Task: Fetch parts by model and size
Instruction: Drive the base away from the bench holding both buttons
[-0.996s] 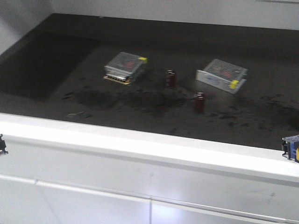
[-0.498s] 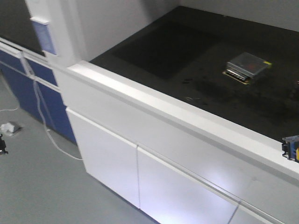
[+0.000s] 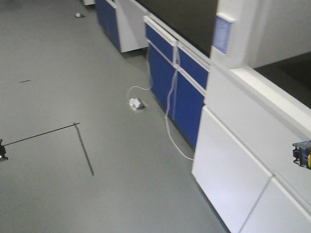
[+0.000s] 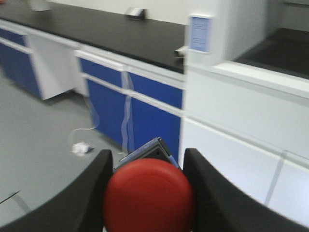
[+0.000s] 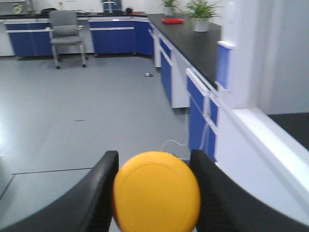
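Observation:
A red-capped push-button switch (image 4: 148, 195) sits between the black fingers of my left gripper (image 4: 148, 158), which is shut on it. Its dark base with blue edging (image 4: 147, 151) pokes out beyond the cap. A yellow-capped push-button switch (image 5: 157, 191) fills the gap of my right gripper (image 5: 153, 157), which is shut on it. In the front view, a blue and yellow bit of that part (image 3: 302, 154) shows at the right edge. A dark tip (image 3: 2, 150) shows at the left edge.
White cabinet doors (image 3: 233, 170) stand to the right, with blue cabinets (image 3: 182, 92) under a black worktop (image 4: 120, 31) beyond them. A white cable and plug (image 3: 137, 103) lie on the grey floor (image 3: 73, 73). A grey chair (image 5: 66, 34) stands far back.
The front view has swung left, away from the dark bench with the mesh boxes and red cylinders, onto floor and blue cabinets. Both held bits stay at the frame edges.

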{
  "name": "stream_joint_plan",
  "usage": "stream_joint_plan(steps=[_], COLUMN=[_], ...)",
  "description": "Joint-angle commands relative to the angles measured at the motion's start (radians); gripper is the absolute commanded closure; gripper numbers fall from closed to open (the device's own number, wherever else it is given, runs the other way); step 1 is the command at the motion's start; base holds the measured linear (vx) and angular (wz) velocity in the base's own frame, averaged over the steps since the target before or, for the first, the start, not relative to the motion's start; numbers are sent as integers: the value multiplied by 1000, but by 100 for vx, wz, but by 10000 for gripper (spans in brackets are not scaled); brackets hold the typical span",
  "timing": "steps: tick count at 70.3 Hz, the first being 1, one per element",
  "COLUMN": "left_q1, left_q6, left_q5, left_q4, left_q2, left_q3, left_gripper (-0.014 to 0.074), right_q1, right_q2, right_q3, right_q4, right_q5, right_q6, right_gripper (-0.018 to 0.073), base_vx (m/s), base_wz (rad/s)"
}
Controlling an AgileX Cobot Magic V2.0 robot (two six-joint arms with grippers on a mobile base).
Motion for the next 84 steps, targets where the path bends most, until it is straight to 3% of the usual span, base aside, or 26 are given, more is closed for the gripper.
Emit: stream_joint_plan(steps=[1, 29, 84], left_q1=[-5, -5, -5], left_q6=[-4, -4, -4], left_q5=[-80, -80, -80], left_q4=[0, 0, 0], left_q2=[10, 9, 9], left_q3=[-25, -25, -25], left_gripper=[603, 603, 603], right_q1=[-3, -3, -3], right_q2=[10, 10, 10], right_q3=[-27, -27, -27], right_q4=[-5, -5, -5], right_q5=[-81, -81, -81], right_q6=[-4, -4, -4], right_gripper=[564, 564, 564], base_vx=[1, 5, 30], base_wz=[103, 77, 8])
